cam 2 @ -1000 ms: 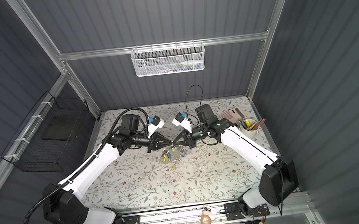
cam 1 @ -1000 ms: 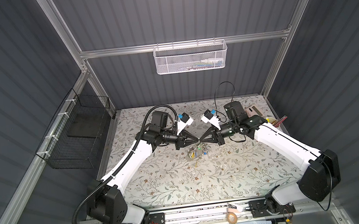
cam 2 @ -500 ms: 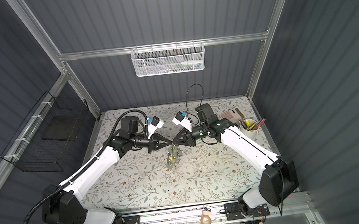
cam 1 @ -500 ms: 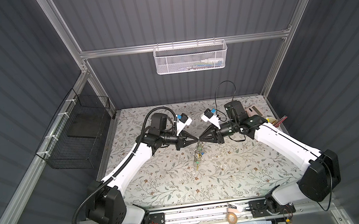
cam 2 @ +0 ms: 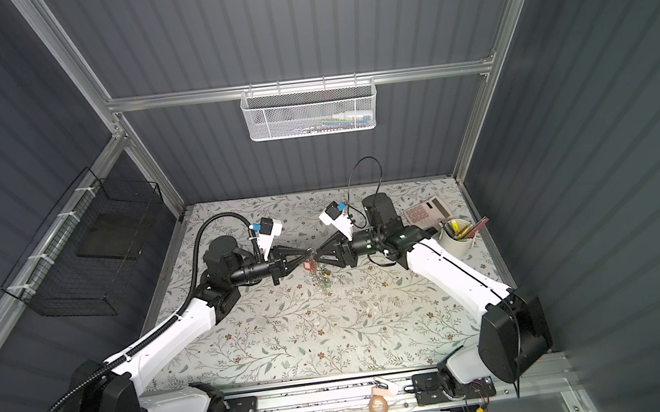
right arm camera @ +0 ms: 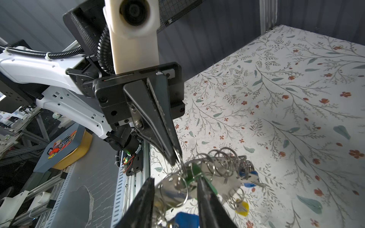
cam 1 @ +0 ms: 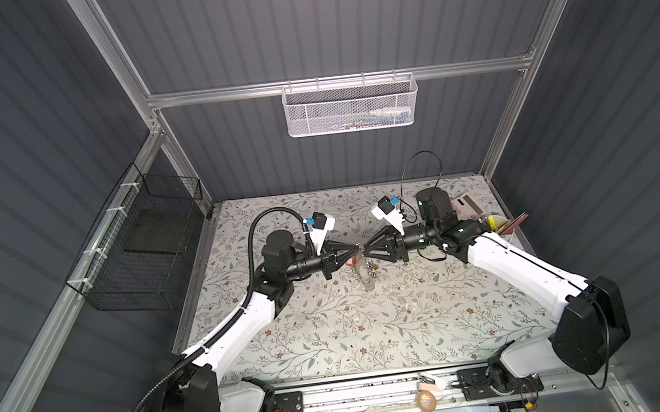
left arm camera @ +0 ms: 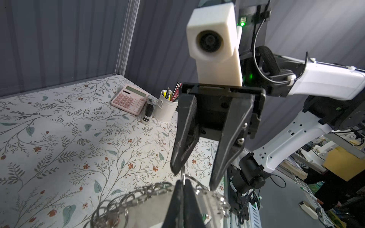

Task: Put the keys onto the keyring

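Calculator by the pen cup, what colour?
Pink. The calculator shows best in the left wrist view.

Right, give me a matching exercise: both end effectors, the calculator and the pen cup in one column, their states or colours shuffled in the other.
Column one:
1. left end effector
2. right end effector
3. calculator
4. pen cup

Column two:
A. white, upright, holding pens
B. jaws open
C. pink, lying flat on the table
D. shut on the keyring

Pairs: 1-D, 2-B, 3-C, 4-A
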`<move>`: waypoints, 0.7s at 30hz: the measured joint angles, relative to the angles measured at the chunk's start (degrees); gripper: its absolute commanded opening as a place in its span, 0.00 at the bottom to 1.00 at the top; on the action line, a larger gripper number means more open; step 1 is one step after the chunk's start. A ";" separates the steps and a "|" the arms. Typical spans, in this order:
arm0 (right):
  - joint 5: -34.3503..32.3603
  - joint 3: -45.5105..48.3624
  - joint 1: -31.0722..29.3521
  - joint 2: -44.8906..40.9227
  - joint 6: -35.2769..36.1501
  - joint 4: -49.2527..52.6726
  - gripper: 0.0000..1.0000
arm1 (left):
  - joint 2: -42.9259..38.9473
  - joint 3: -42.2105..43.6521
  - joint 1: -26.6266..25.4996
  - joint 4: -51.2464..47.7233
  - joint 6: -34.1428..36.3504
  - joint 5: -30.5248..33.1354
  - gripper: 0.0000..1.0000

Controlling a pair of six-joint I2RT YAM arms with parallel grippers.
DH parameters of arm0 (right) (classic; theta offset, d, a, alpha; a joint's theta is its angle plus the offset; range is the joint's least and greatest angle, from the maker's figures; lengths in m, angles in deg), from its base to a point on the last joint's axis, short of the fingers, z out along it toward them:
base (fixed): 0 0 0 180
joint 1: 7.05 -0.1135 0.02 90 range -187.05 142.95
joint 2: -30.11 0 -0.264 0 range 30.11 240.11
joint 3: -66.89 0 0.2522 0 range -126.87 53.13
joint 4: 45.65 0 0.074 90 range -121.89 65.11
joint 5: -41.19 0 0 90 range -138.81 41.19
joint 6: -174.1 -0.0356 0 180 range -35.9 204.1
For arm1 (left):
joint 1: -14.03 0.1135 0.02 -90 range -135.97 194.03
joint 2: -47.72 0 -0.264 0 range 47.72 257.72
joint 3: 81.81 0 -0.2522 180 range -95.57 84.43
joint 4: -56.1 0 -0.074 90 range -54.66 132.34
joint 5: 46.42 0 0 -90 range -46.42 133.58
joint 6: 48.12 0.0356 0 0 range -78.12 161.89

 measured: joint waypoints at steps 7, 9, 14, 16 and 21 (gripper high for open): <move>0.39 -0.83 -1.03 3.69 -2.25 -2.75 0.33 | -0.26 6.03 -1.55 11.85 -5.75 8.26 0.00; 0.39 -0.83 -1.03 3.89 -2.56 -2.67 0.33 | -0.48 7.78 -2.82 14.73 -6.34 11.80 0.00; 0.33 -0.83 -1.03 3.89 -3.19 -3.13 0.37 | 0.68 12.17 -5.29 26.40 -10.56 18.45 0.00; -0.35 -0.83 -0.96 3.87 -3.54 -3.67 0.39 | 2.56 12.96 -5.55 31.32 -12.79 19.78 0.00; -0.85 0.68 -0.44 3.23 -4.98 -6.40 0.43 | 3.41 13.90 -6.03 34.40 -14.27 21.99 0.00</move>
